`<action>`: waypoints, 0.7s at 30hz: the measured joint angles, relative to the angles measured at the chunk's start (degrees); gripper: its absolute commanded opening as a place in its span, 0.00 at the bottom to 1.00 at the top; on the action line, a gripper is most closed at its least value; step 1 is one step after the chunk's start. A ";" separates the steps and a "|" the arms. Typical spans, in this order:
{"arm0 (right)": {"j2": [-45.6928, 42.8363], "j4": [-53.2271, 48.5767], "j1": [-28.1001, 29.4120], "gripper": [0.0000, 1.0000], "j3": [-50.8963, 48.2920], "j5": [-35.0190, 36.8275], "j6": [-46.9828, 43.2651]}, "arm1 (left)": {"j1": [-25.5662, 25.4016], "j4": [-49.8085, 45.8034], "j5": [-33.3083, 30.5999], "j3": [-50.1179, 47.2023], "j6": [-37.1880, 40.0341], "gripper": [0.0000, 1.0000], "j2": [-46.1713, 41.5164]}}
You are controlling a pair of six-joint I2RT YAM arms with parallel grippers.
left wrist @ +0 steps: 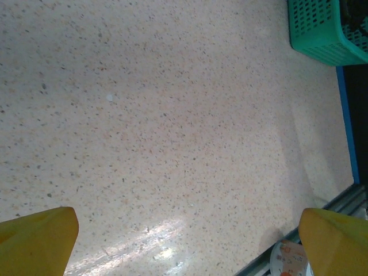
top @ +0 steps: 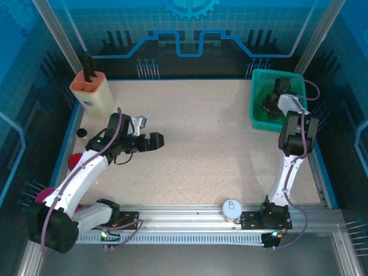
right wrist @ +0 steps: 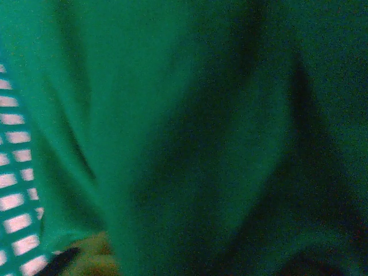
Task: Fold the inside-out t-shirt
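Here's a speckled beige table top (top: 201, 144), edged by a blue border (top: 65, 150) on its left, far and right sides, with a grooved aluminium rail (top: 190, 214) running across the near edge. At the far side stands a dark back wall (top: 230, 23) printed with a pale grid, bright blue circuit-like tracing and a gear emblem (top: 190, 7) at top centre, while slanted silver frame posts (top: 57, 34) rise from the far left and far right corners. Light lays a pale streaky glare (left wrist: 155, 241) across the table's surface.

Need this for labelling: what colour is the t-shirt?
The t-shirt is plain green; clearest in right wrist view.
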 measured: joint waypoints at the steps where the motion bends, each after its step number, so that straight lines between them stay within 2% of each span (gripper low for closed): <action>1: -2.10 2.91 -0.26 0.00 -2.99 -1.84 0.26 | 0.00 0.11 0.37 -0.04 -0.22 0.99 0.00; 5: -14.38 9.99 0.44 0.00 -13.44 -7.06 1.14 | 0.00 1.16 1.44 -0.04 -0.85 0.99 0.00; 9: -31.26 17.79 4.50 0.00 -20.90 -8.26 1.27 | -0.04 2.69 3.72 -0.04 -1.75 0.99 0.02; 12: -44.11 21.33 11.28 0.00 -23.23 -8.74 -2.23 | -0.07 4.02 6.64 0.13 -2.32 0.99 0.00; 14: -49.66 20.96 17.14 0.00 -20.83 -9.88 -6.69 | -0.11 4.59 8.70 0.55 -2.43 0.99 -0.04; 15: -50.99 20.22 19.58 0.04 -18.73 -10.62 -8.66 | -0.13 5.03 9.49 0.72 -2.56 0.99 -0.17; 17: -52.37 18.64 24.20 0.16 -14.38 -11.91 -11.72 | -0.15 5.68 10.82 1.01 -2.97 0.99 -0.90; 18: -52.74 17.57 26.16 0.41 -12.68 -12.22 -12.66 | -0.15 6.01 11.30 1.11 -3.28 0.99 -1.46; 19: -53.11 16.11 28.35 0.80 -11.72 -12.37 -13.79 | -0.15 6.19 11.65 1.29 -3.41 0.99 -2.08; 20: -53.35 14.69 29.88 1.00 -11.67 -12.37 -14.45 | -0.15 6.43 11.93 1.42 -3.43 0.99 -2.56; 21: -53.37 12.87 31.36 1.00 -12.00 -12.17 -14.93 | -0.13 6.43 12.15 1.57 -3.41 0.99 -2.89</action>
